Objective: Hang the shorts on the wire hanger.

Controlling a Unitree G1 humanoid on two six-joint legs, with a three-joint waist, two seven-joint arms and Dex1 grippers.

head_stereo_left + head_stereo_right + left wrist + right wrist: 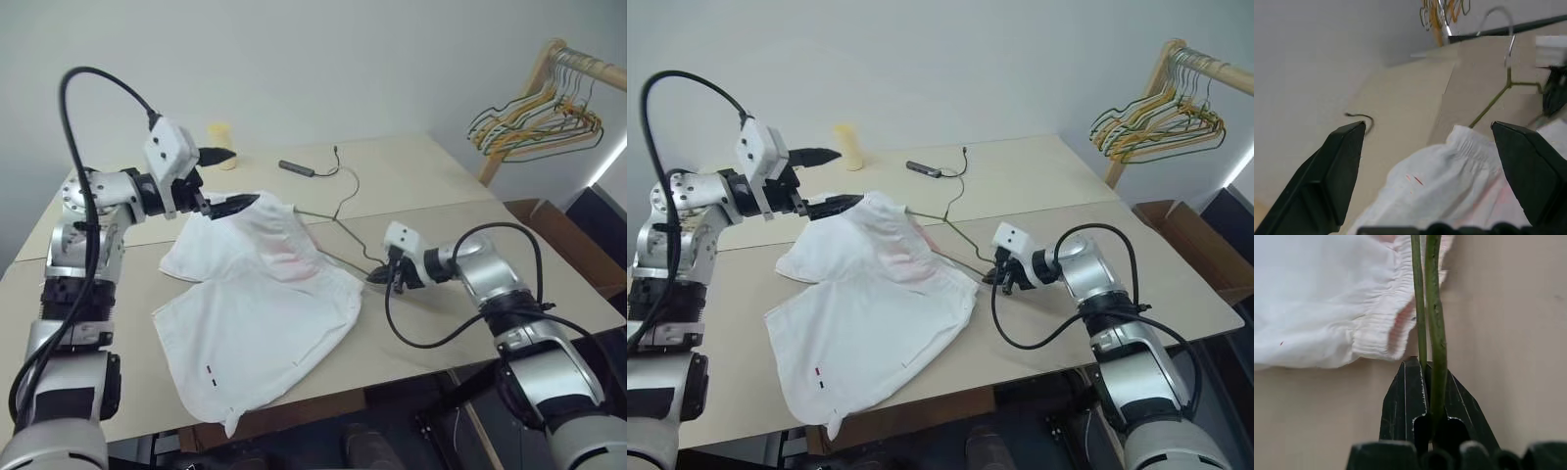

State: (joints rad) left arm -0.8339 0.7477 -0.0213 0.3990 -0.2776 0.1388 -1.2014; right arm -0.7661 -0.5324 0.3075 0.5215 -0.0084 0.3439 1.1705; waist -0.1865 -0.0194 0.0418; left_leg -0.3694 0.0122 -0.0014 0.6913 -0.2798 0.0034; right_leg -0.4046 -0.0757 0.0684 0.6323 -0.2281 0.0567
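Above the shorts point(260, 323), left arm raised, fingers point(1334, 176) wide apart, right fingers point(1405, 401) low, clamped on the wire hanger point(1435, 333).

Right gripper point(1431, 418) clamped on two thin wire strands of the wire hanger point(1434, 308), running away over tan counter point(1508, 333). Shorts point(1327, 298) w/ gathered waistband lying just beside, strands crossing waistband edge.

Bare table point(549, 284) right of the shorts point(260, 313) — behind them, a cable point(338, 176) and cup point(223, 145) obstruct.
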